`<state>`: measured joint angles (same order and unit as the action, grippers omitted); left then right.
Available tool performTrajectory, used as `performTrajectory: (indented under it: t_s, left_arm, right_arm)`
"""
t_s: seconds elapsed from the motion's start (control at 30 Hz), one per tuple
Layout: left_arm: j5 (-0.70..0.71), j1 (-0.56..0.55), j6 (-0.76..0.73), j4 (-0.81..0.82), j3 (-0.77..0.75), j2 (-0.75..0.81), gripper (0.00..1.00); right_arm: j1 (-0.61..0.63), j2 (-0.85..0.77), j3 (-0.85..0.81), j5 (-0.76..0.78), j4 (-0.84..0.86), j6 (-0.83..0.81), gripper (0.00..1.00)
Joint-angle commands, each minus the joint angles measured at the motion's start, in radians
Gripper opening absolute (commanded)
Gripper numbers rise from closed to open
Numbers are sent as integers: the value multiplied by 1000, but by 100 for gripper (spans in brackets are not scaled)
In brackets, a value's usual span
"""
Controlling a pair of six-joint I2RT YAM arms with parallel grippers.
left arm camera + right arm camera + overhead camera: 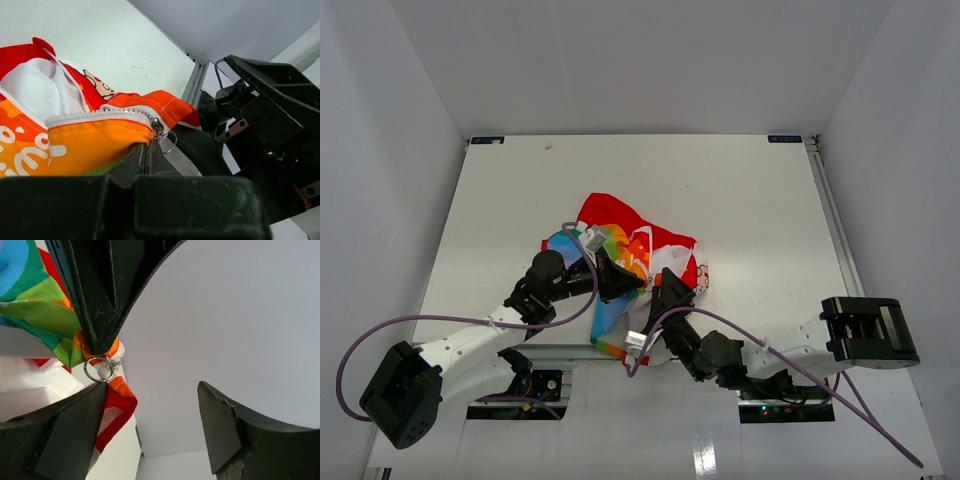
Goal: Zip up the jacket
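Red-trimmed, rainbow-striped white fabric jacket (640,245) is lying bunched by the middle of the white surface's (740,200) near edge. The left tool (148,150) is pinching its orange cloth beneath the silver ring zipper pull (97,369), likely for tension, while the right tool (150,430) is gaping empty beside it.

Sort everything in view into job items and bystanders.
Job: jacket, ring-pull zipper slider, left gripper clamping the fabric beside it, right gripper open nearby.
Bystanders: table, purple cables, corner markers.
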<state>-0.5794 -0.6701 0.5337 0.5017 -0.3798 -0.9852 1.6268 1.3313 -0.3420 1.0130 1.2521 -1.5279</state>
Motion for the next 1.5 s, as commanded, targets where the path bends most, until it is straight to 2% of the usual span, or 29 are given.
performTrajectory:
  t_s: [0.0,0.27,0.47,0.73,0.9,1.0,1.2,1.47]
  left_arm:
    - [-15,6,3,15,14,30,0]
    - [-17,9,0,15,15,34,0]
    - [-20,7,1,18,16,31,0]
    - [-25,8,0,15,13,36,0]
    - [-28,9,2,11,11,39,0]
    - [-30,9,2,11,11,40,0]
    - [-33,11,2,12,10,43,0]
    - [-42,12,8,28,15,28,0]
  right_arm:
    - [-1,-30,5,-3,71,35,76]
    - [-1,-45,-6,-25,4,100,60]
    - [-1,-84,-2,-44,-39,151,55]
    - [-4,-108,-11,-66,-167,238,60]
    - [-4,-116,-18,-82,-258,286,75]
    - [-2,-104,-25,-80,-281,291,80]
    - [-2,-74,-52,-77,-272,278,78]
    - [-4,-31,-75,-72,-178,213,73]
